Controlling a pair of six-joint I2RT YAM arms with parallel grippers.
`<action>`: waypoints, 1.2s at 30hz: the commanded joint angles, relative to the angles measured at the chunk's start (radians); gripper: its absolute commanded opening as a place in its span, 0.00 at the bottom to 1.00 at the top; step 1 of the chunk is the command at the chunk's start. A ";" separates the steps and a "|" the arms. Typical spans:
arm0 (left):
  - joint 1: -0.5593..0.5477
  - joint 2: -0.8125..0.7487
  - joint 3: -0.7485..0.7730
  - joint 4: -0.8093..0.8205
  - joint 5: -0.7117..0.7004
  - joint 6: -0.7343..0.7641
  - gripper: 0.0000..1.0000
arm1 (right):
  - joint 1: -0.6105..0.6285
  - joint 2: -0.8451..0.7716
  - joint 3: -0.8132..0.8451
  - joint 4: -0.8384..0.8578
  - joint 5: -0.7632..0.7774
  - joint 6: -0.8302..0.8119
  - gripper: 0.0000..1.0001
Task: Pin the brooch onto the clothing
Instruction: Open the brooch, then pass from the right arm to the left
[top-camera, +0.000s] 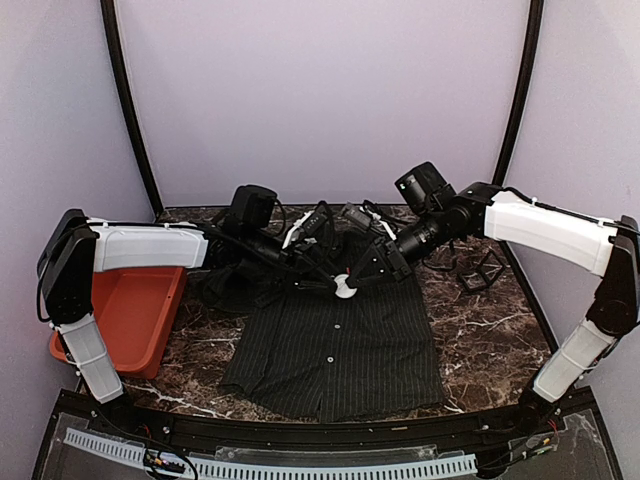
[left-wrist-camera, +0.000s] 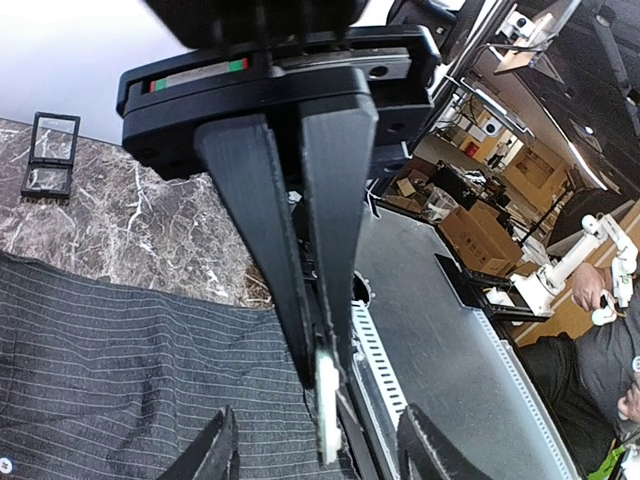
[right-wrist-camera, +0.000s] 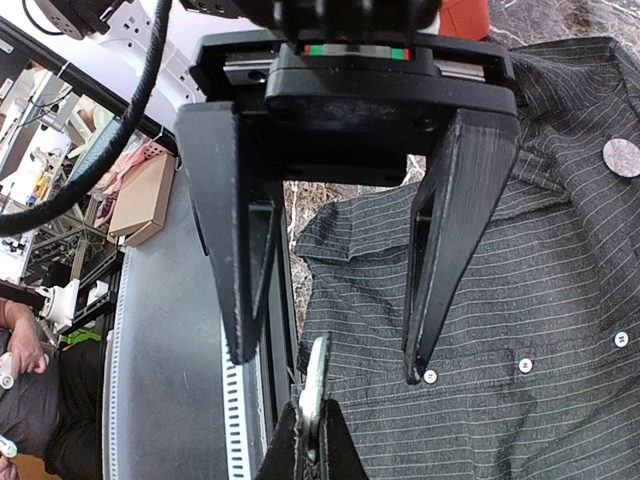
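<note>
Nearest, the clothing (top-camera: 330, 350) lies flat and face up on the marble surface (top-camera: 480, 340), hem toward the arm bases and collar away, probably so the buttoned front gives an open, smooth chest for pinning. A red tray (top-camera: 135, 310) sits at the near left, just beside the shirt's right sleeve. Further in, both arms rise from their near corners, elbows out wide, and their forearms slope inward and down to meet over the shirt's upper chest. There the left claw (left-wrist-camera: 318, 370) is pinched together on the brooch (top-camera: 344, 286), a thin white disc gripped by its edge, likely so that its faces stay free. It does not touch the cloth. The right claw (right-wrist-camera: 326, 362) comes in from the opposite side with its fingers spread wide and holding nothing, straddling the disc as if ready to take it or work its clasp. Farther still, a round grey disc (right-wrist-camera: 622, 157) rests on the shirt near the collar.
</note>
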 joint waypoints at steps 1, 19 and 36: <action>0.003 -0.019 0.012 -0.004 0.044 0.023 0.54 | 0.011 -0.011 -0.015 -0.011 0.010 -0.019 0.00; -0.001 0.016 0.029 -0.012 0.001 -0.007 0.29 | 0.025 -0.002 -0.005 -0.010 0.014 -0.009 0.00; 0.015 -0.002 -0.061 0.361 -0.006 -0.244 0.01 | 0.017 -0.109 -0.087 0.157 0.071 0.043 0.59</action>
